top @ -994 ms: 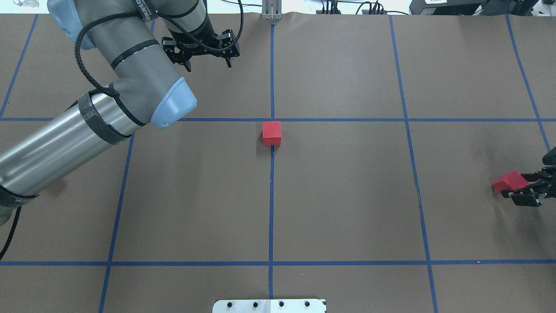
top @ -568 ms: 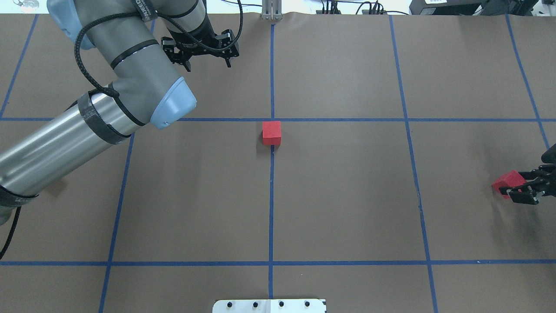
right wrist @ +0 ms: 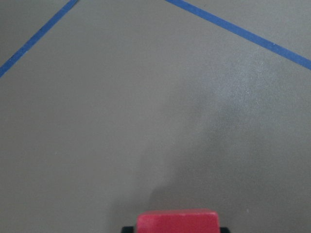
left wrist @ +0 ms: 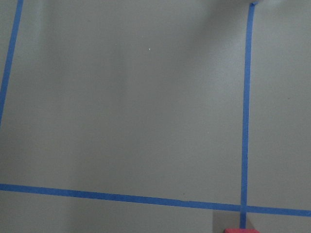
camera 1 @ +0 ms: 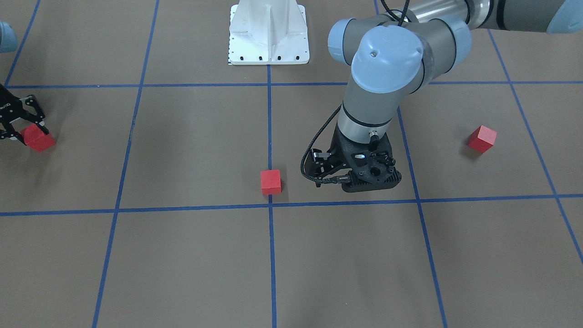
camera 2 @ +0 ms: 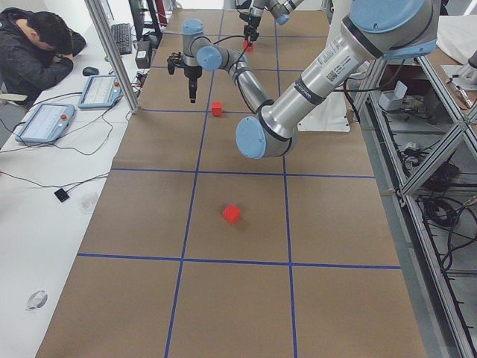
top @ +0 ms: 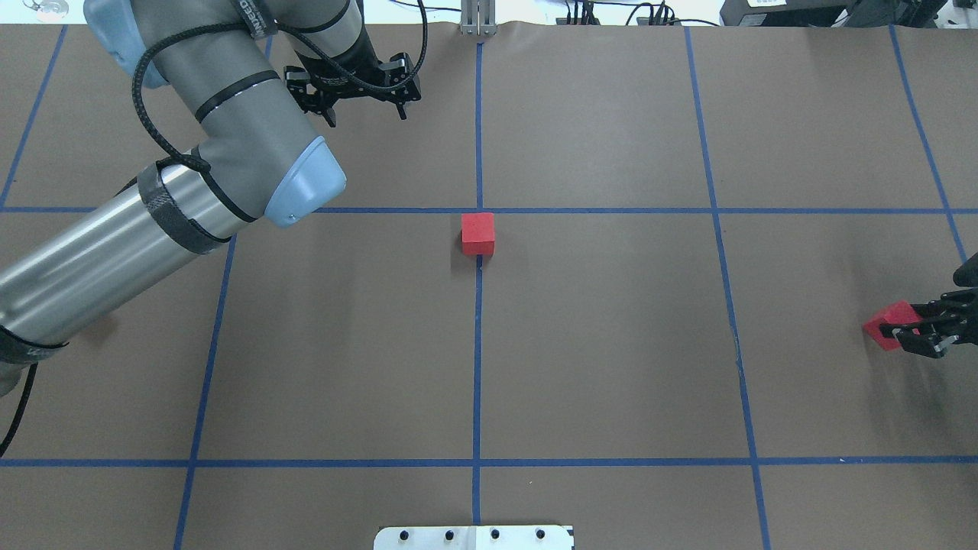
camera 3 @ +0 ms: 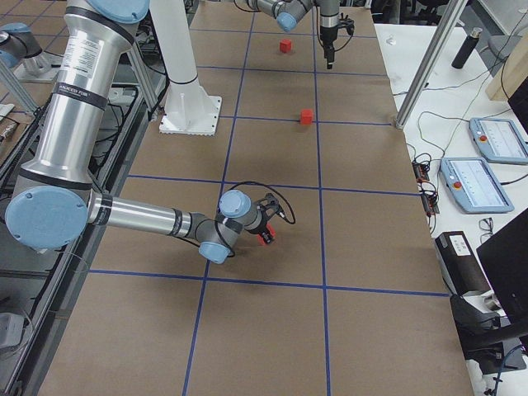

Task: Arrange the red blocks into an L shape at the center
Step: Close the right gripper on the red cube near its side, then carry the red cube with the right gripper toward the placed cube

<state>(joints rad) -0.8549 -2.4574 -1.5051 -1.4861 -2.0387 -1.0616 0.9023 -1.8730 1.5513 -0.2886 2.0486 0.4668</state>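
Progress: one of three blocks is placed. The left block (camera 1: 482, 139) lies loose on the tabletop (top: 611, 344), well apart from the crossing (top: 479, 210); the left arm hides it from overhead. The left gripper (top: 367, 113) hangs past the crossing with its jaws apart and empty. The centre block (top: 477, 233) sits just beside the crossing, on the tape line. The right block (top: 890, 317) is far right, and the right gripper (top: 901, 329) has its jaws clamped on its sides. Judged remaining: bring both outer blocks in and abut them as an L. A base plate (top: 474, 537) stands at the robot-side edge; no object shows between either outer block and the crossing
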